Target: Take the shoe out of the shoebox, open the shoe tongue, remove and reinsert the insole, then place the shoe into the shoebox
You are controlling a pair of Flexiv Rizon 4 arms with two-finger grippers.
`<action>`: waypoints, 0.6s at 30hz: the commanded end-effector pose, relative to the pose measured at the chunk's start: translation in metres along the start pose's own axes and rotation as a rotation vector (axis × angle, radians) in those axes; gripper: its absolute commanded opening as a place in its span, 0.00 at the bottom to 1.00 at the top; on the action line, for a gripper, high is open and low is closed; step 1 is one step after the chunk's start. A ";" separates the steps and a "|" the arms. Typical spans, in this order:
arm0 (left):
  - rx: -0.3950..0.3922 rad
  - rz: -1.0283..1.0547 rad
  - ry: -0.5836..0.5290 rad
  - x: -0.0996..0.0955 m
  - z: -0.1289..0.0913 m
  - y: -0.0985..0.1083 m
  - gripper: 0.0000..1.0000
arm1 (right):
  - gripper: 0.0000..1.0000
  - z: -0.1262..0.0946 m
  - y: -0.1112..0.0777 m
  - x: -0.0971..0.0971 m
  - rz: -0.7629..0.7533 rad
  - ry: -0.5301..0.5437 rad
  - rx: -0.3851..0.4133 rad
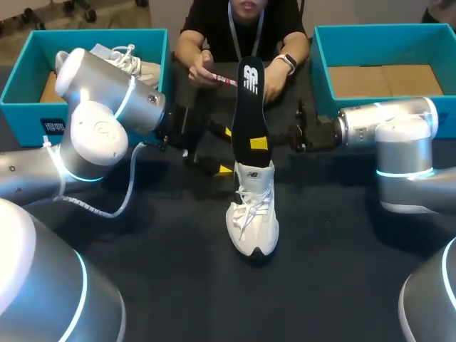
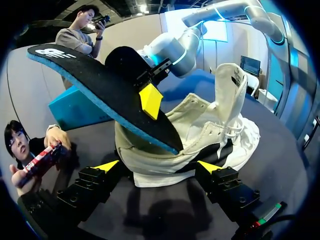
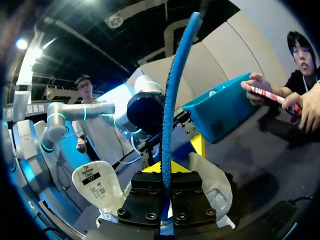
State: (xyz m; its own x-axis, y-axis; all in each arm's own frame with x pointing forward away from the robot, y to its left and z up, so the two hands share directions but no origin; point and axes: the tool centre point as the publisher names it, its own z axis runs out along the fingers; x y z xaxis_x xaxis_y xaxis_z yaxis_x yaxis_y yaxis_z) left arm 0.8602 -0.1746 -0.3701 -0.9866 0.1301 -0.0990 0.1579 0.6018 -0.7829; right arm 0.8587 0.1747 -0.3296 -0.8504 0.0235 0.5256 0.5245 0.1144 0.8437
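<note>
- One insole [image 1: 249, 100], upright above the sneaker [image 1: 253, 214], is pinched by my right claw [image 3: 167, 186].
- My left claw [image 2: 159, 167] sits spread just behind the heel.
- Left shoebox [image 1: 18, 117] and right shoebox [image 1: 320, 71] lie well apart from it.

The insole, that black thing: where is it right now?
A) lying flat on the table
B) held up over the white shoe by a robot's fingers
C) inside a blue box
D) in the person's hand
B: the black insole stands upright over the white shoe, clamped edge-on between the right arm's fingers.
</note>
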 end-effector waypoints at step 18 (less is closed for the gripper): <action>-0.066 0.014 0.033 -0.008 0.004 -0.003 1.00 | 0.00 0.007 -0.025 0.006 0.107 -0.008 0.006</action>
State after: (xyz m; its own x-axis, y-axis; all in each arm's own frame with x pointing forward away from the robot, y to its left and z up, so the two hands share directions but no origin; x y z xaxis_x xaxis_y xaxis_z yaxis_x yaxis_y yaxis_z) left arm 0.8651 -0.1780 -0.3695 -0.9826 0.1608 -0.0926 0.1756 0.6448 -0.7439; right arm 0.8438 0.1762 -0.3424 -0.7924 0.0419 0.6085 0.6088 0.1168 0.7847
